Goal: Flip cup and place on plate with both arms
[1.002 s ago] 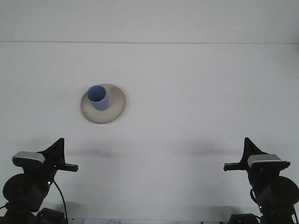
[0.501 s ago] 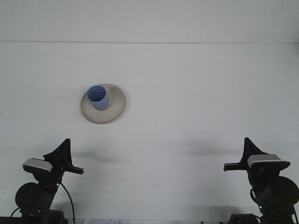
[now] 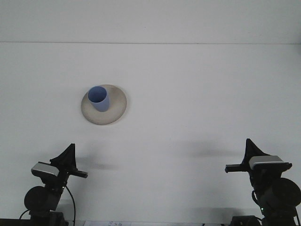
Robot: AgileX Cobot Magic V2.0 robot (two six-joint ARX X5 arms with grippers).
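Left gripper (image 3: 70, 165) low at lower left, right gripper (image 3: 240, 164) at lower right; finger opening unreadable on both, nothing held. Blue cup (image 3: 99, 98) upright on beige plate (image 3: 117, 104), upper left, well apart.

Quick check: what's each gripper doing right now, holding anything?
Left gripper: holds nothing; open or closed cannot be told.
Right gripper: holds nothing; open or closed cannot be told.

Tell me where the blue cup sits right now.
In the front view, the blue cup stands open end up on the beige plate, left of the table's centre, well beyond the left end effector.
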